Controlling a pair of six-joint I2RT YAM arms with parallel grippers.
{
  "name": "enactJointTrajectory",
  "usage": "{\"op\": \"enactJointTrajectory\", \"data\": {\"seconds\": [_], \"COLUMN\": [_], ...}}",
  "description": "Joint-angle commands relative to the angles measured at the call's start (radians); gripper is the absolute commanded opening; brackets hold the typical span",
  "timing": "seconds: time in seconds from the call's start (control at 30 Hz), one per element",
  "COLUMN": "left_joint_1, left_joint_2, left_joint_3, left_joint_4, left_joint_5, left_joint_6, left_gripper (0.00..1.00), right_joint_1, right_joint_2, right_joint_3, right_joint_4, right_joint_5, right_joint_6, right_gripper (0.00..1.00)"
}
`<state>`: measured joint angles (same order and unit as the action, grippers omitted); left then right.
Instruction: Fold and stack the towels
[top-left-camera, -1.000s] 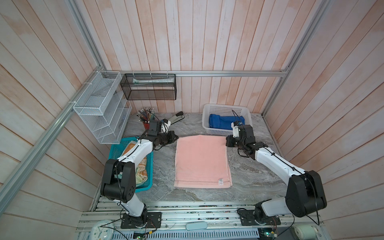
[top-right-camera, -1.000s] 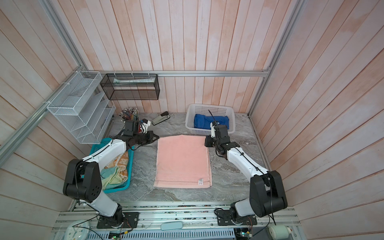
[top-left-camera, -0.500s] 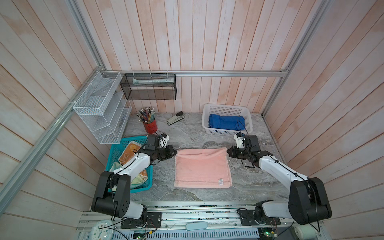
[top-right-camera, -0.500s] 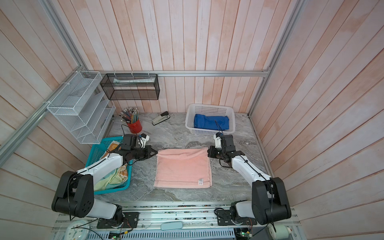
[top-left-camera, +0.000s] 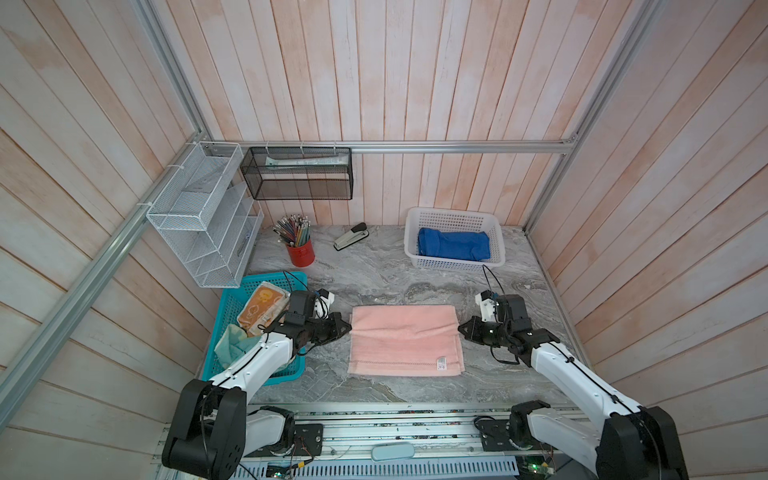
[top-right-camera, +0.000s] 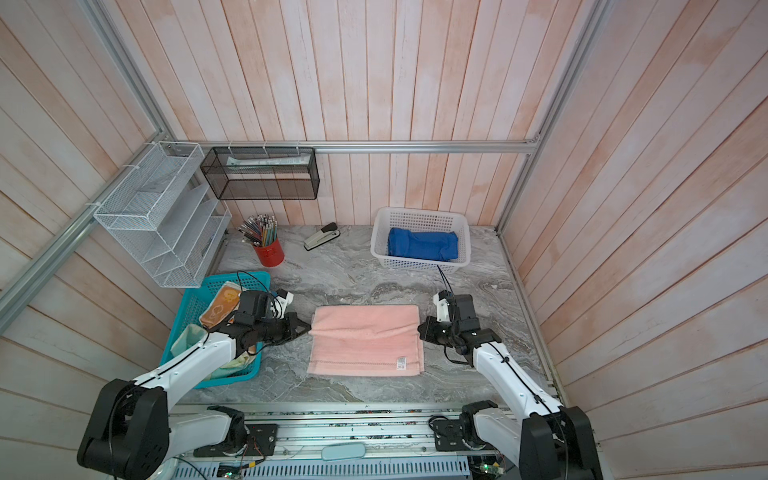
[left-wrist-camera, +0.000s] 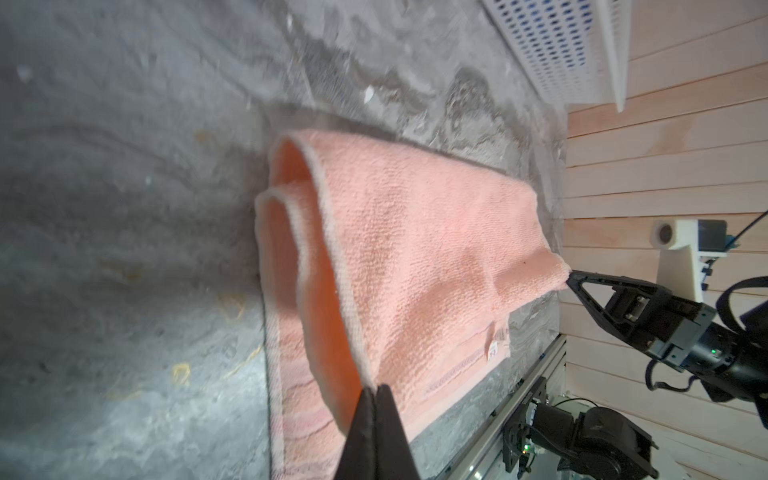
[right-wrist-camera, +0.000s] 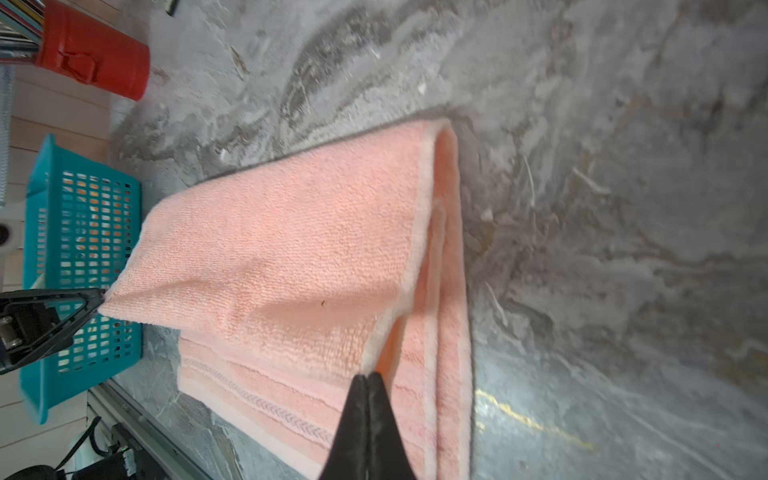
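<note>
pink towel: it lies in the middle of the counter, between the two arms. Its far half is being pulled over the near half, so it is partly folded.
top flap: one edge is lifted off the layer below and stretched tight. I think it is held tight so the fold lands flat and even.
left gripper: the jaws are closed on the left corner of the flap. It sits low, just beside the towel's left edge.
right gripper: the jaws are closed on the right corner of the flap, at the same height. Two corners held level help keep the edge straight.
near edge: it lies flat on the counter with a small tag on it. The flap does not reach it yet, so the fold is not done.
blue towel: it lies in the white basket at the back right. That looks like the place for done towels.
teal basket: it stands on the left, beside the left arm. It holds the bunny towel and a pale yellow towel, bunched up and not folded yet.
red cup: it holds pencils at the back, well apart from the work.
stapler: it lies at the back too, out of the way.
</note>
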<state>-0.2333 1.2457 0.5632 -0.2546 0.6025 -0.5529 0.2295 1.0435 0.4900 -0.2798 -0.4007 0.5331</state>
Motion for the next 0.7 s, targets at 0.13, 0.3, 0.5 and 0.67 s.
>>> {"op": "enactJointTrajectory", "data": {"seconds": [0.13, 0.3, 0.5, 0.67], "left_joint_1": [-0.04, -0.047, -0.063, -0.112], "left_joint_2": [0.006, -0.055, -0.151, -0.232], "left_joint_3": [-0.006, 0.102, 0.115, 0.004], "left_joint_4": [-0.03, -0.183, -0.334, -0.329], "left_joint_5": [-0.028, -0.07, -0.096, -0.083], "left_joint_6": [-0.032, -0.011, -0.022, -0.095], "left_gripper": [0.0, 0.0, 0.0, 0.0], "right_joint_1": [0.005, 0.004, 0.005, 0.007], "right_joint_2": [-0.033, -0.049, -0.166, -0.283], "right_joint_3": [-0.024, 0.09, 0.087, -0.01], "right_joint_4": [-0.028, -0.183, -0.299, -0.347], "right_joint_5": [0.018, 0.068, 0.074, 0.064], "right_joint_6": [0.067, 0.016, 0.053, 0.113], "right_gripper": [0.0, 0.0, 0.0, 0.0]}}
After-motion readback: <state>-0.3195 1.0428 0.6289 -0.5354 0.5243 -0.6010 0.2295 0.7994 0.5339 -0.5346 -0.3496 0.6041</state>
